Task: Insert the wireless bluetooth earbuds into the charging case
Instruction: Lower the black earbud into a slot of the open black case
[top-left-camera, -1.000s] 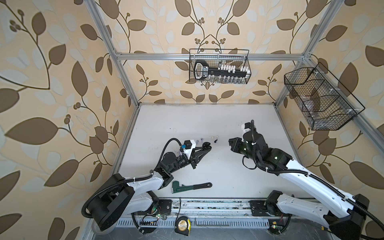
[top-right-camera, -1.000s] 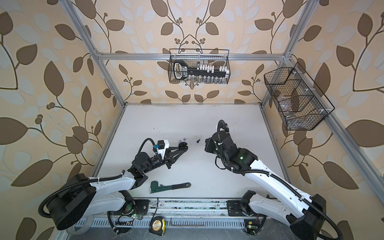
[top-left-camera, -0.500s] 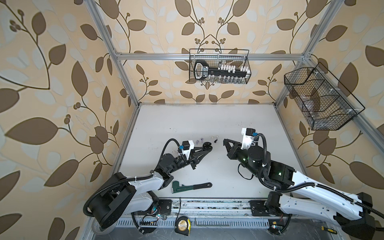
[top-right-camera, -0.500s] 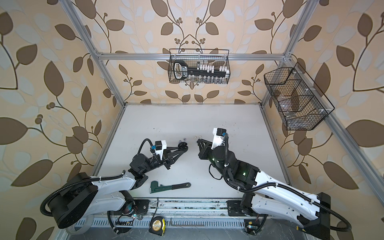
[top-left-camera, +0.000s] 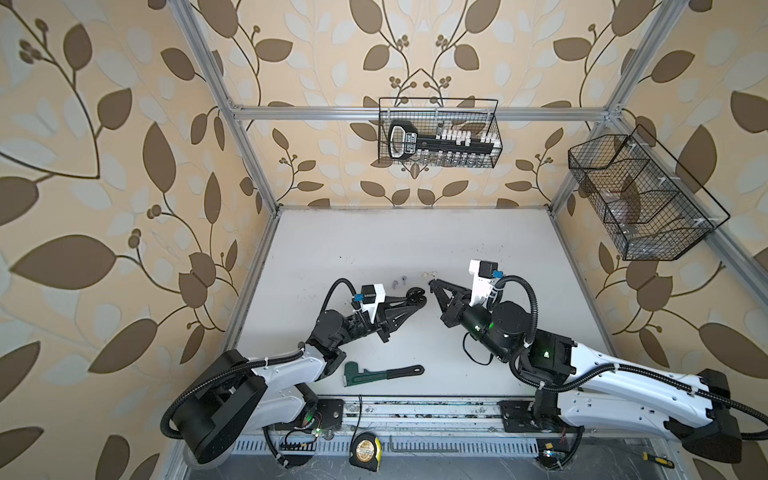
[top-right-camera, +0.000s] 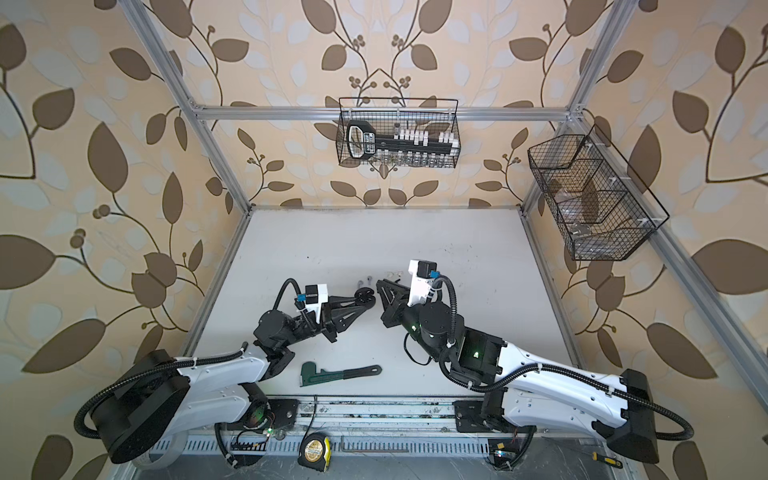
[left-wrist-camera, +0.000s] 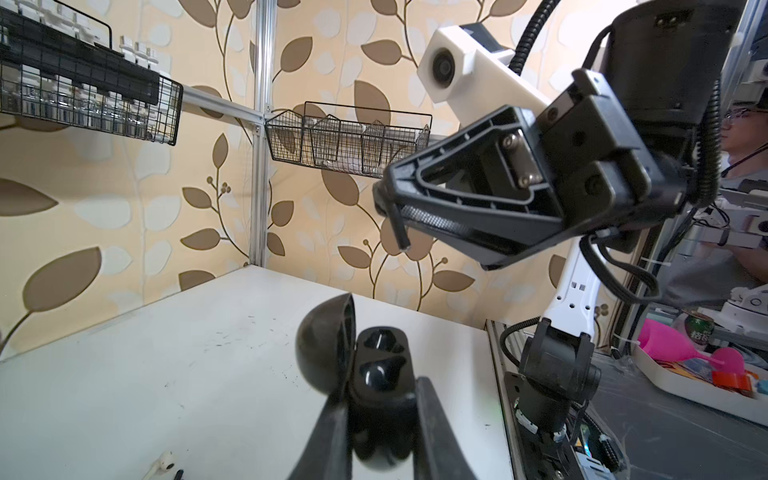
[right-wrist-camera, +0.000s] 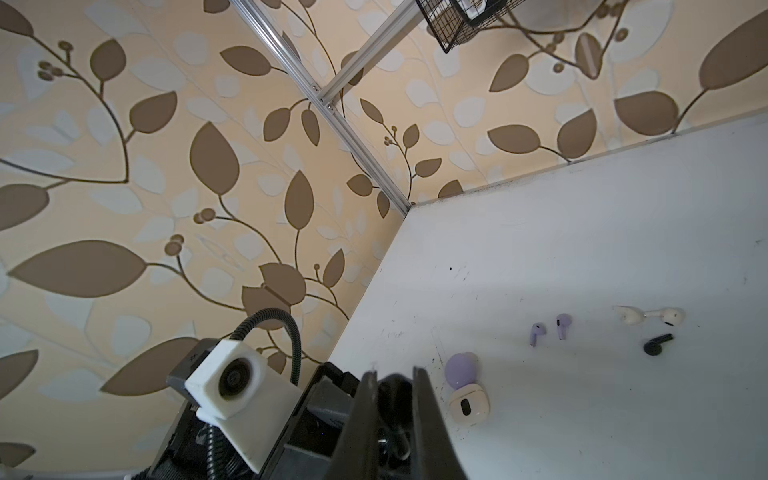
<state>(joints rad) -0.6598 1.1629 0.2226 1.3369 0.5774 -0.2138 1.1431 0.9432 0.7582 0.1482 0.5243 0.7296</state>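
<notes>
Top views: left gripper is clamped on the open black plastic charging case and holds it about mid-way across the white tabletop. Right gripper points at it, jaws pinched together. Its tip is just beside the case, with no contact that I can see. On the table behind the two tips lie two tiny lilac stemmed earbuds. Near them, on the right arm's side, are two white stemmed earbuds. Both top views show the same layout. A green pipe wrench lies near the front edge, and a yellow-black tape measure sits off the table in front.

Left wrist view: the left gripper's fingers squeeze the case base from both sides. The domed lid is swung open and both sockets face up. The right gripper hangs above with jaws closed on a thin black stemmed earbud, stem sticking out of the tip, clear of the case.

Right wrist view: something dark sits between the right gripper's fingers; can't tell what. A second black earbud lies loose on the table near the white pair, with the lilac pair beside them. Closer to the fingers, a lilac rounded piece touches a small white case. I can't tell if that's one item or two.
</notes>
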